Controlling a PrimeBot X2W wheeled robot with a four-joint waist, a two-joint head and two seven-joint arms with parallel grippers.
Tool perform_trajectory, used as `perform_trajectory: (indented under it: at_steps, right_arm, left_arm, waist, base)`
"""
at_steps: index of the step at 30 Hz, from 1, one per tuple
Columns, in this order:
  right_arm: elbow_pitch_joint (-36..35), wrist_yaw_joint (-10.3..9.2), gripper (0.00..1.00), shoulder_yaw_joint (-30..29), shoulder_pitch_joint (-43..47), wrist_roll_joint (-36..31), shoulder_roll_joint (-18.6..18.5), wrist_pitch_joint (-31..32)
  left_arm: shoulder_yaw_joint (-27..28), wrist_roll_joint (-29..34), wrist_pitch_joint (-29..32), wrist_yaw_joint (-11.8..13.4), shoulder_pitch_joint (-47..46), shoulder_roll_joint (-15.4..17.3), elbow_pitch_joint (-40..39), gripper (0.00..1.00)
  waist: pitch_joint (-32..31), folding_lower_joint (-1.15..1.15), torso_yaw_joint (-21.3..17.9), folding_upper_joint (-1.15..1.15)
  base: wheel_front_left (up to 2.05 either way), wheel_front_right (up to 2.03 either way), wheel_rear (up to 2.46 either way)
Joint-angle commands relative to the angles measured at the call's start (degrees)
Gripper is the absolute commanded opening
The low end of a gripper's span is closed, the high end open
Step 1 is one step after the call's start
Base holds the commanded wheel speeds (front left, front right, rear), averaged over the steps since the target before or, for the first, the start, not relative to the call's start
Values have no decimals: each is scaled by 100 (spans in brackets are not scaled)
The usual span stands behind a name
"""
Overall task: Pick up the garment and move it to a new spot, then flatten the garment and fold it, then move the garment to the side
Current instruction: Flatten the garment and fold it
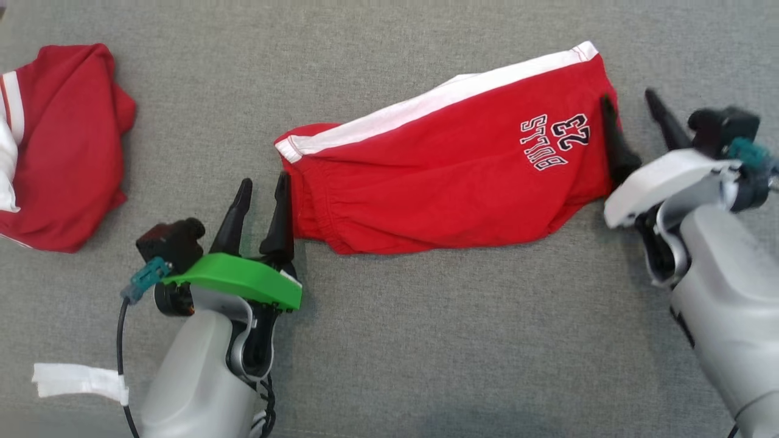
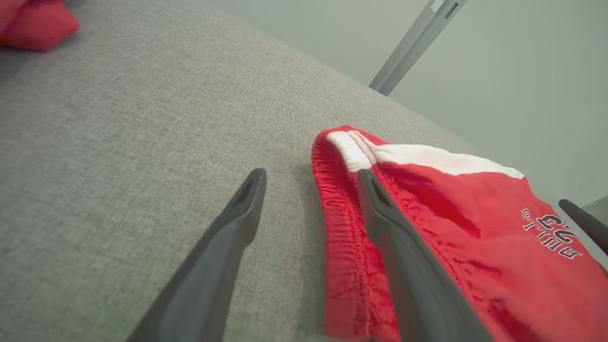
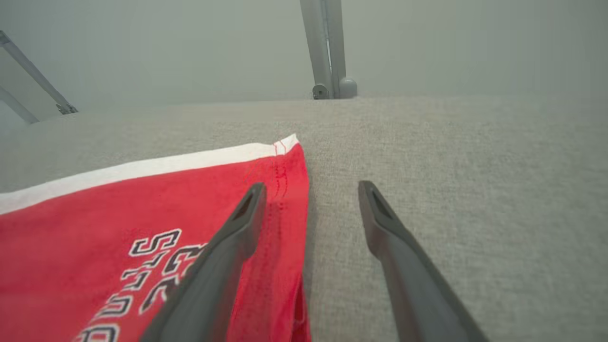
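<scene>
At the middle of the grey fabric-covered bench [image 1: 389,365], the red shorts with a white side stripe and "BULLS 23" print [image 1: 450,176] lay flat, their long axis running from the waistband at 8 o'clock to the leg hem at 2 o'clock. The left tool [image 1: 264,180] stood at the waistband end and the right tool [image 1: 628,97] at the hem end. Each reached toward 12 o'clock, spread wide and gripping nothing, one finger over the cloth's edge and the other over bare bench.

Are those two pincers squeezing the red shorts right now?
No, the left pincer and right pincer both stand open, one at each end of the red shorts.
</scene>
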Motion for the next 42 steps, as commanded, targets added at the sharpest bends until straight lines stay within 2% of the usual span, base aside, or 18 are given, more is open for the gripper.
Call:
perform_trajectory:
  at_steps: [1,6,12,13,14,15,16,19,26,34,37,42]
  right_arm:
    - [13,-6,100,77,175,138,36,-16]
    - [107,-6,100,402,557,622,85,-17]
    - [685,-6,100,831,500,943,179,237]
    - [742,-3,90,909,504,990,197,268]
    - [787,-2,45,990,500,1053,226,308]
    - [810,-1,16,1071,488,1093,239,330]
    - [831,-1,0,1142,486,1131,241,326]
    - [904,-3,0,1265,505,1311,233,249]
    - [1033,-9,0,929,804,1737,163,-12]
    - [744,-7,0,555,1429,1708,-30,-19]
    - [532,-7,0,455,1413,1565,-147,-21]
    - [-250,-6,0,551,1209,1261,-33,-16]
  left_arm:
    - [37,50,0,17,134,12,-56,100]
    - [109,136,0,17,544,15,-262,100]
    - [59,104,0,17,752,14,-277,100]
    - [56,104,0,17,760,14,-283,100]
    - [57,107,0,17,773,15,-288,100]
    - [64,104,0,17,793,14,-289,100]
    - [86,134,0,17,816,14,-287,100]
    - [149,233,0,17,879,14,-255,100]
    - [225,389,0,17,1257,13,-165,100]
    - [333,455,0,17,1642,15,-113,100]
    - [310,419,0,17,1694,15,-117,100]
    - [302,440,0,17,1726,15,-113,100]
  waist:
    - [-209,0,-103,0]
    - [-318,0,-137,0]
    - [-360,0,-42,0]
    - [-365,0,-27,0]
    - [-374,0,-14,0]
    - [-387,0,-5,0]
    - [-411,0,-1,0]
    - [-513,0,-25,0]
    - [-1120,0,-323,0]
    - [-1569,0,-681,0]
    - [-1579,0,-723,0]
    - [-1529,0,-746,0]
  base:
    - [0,0,0]
    - [0,0,0]
    - [0,0,0]
    - [0,0,0]
    - [0,0,0]
    - [0,0,0]
    - [0,0,0]
    - [0,0,0]
    - [0,0,0]
    - [0,0,0]
    - [0,0,0]
    - [0,0,0]
